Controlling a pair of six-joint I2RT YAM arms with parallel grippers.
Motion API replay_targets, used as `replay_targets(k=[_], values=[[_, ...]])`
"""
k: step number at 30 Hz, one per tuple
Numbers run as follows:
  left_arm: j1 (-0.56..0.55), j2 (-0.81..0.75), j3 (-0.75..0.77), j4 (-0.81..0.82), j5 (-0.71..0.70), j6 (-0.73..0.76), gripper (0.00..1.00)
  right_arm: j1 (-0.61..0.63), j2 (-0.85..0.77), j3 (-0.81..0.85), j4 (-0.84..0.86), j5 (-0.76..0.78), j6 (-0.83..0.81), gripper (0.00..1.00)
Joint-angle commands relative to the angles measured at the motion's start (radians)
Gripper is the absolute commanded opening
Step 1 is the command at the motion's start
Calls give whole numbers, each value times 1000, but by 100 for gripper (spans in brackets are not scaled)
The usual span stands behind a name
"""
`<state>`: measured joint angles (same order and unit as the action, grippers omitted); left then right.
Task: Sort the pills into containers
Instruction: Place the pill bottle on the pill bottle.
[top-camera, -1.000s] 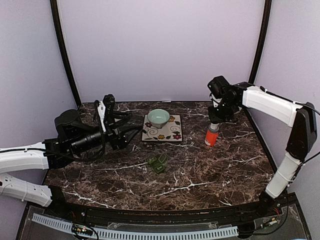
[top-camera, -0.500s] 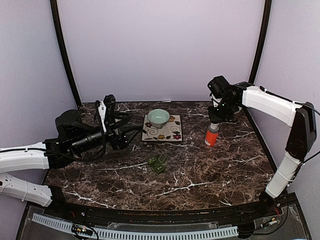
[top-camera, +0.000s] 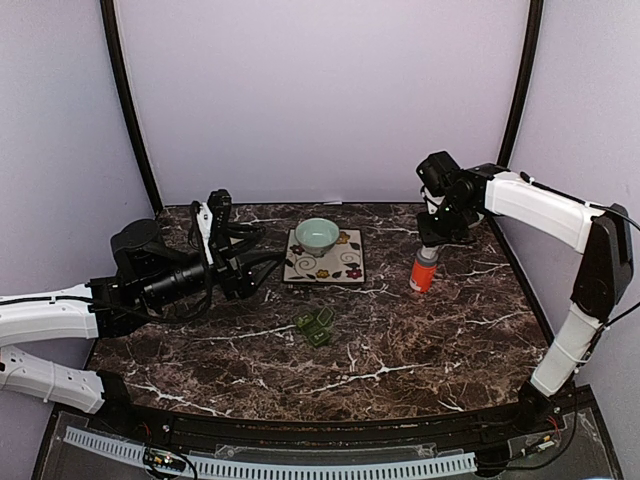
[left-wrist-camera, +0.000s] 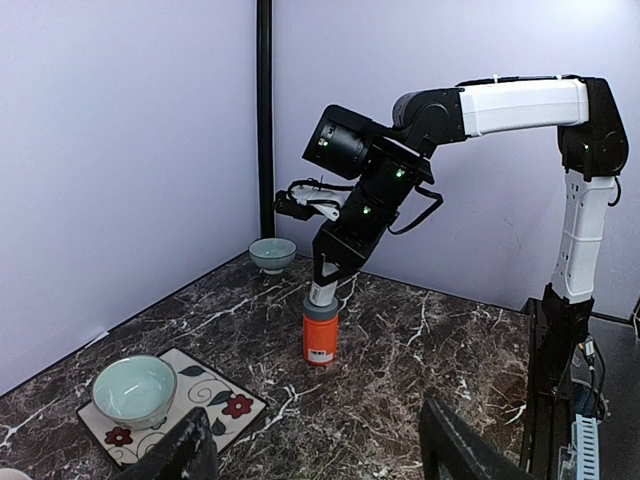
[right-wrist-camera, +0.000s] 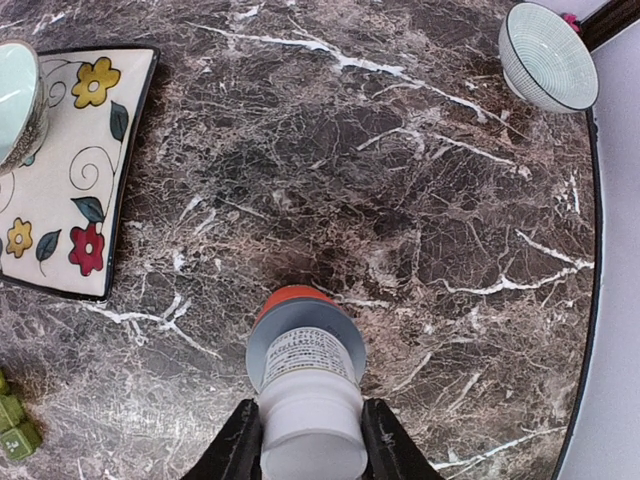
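— Where are we in the job?

— Early, we'd say. We see no loose pills; presumably they are in the bottle. At the left of the overhead view our left gripper (top-camera: 262, 250) hangs above the table (top-camera: 400, 350), fingers spread wide and holding nothing.

— And the pill box?

— The pill box (top-camera: 315, 326) lies at the centre of the frame, just below the tile (top-camera: 340, 268) with the bowl (top-camera: 316, 235). It is well apart from both grippers. We cannot tell whether its lids are up.

— Then the right side?

— The bottle (top-camera: 424, 274) stands upright, right of centre. Our right gripper (right-wrist-camera: 310, 450) sits over it with a finger against each side of the white cap (right-wrist-camera: 310, 415), pinching it by the look of the wrist view.

— So the step in hand?

— Getting the bottle opened or carried, we judge. Next we need a firm hold on the cap and the bottle kept upright. If the cap is to be twisted off, the left gripper would have to cross over and steady the orange body.

— Anything to read?

— The label (right-wrist-camera: 303, 352) carries print too fine for us to read. A lid in the lower left corner of the right wrist view bears a mark we cannot make out. No brand shows.
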<state>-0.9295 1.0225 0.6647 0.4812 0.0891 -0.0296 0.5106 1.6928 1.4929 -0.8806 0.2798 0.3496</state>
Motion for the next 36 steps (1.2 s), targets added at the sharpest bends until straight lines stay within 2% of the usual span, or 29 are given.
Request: replay_targets(k=[1, 8, 36], values=[[-5, -3, 4, 13, 8, 8, 71, -6, 19, 18, -3, -11, -1, 36], [-5, -2, 4, 11, 9, 8, 71, -6, 21, 18, -1, -18, -3, 41], [-4, 6, 9, 6, -6, 7, 72, 0, -83, 35, 20, -2, 19, 49]])
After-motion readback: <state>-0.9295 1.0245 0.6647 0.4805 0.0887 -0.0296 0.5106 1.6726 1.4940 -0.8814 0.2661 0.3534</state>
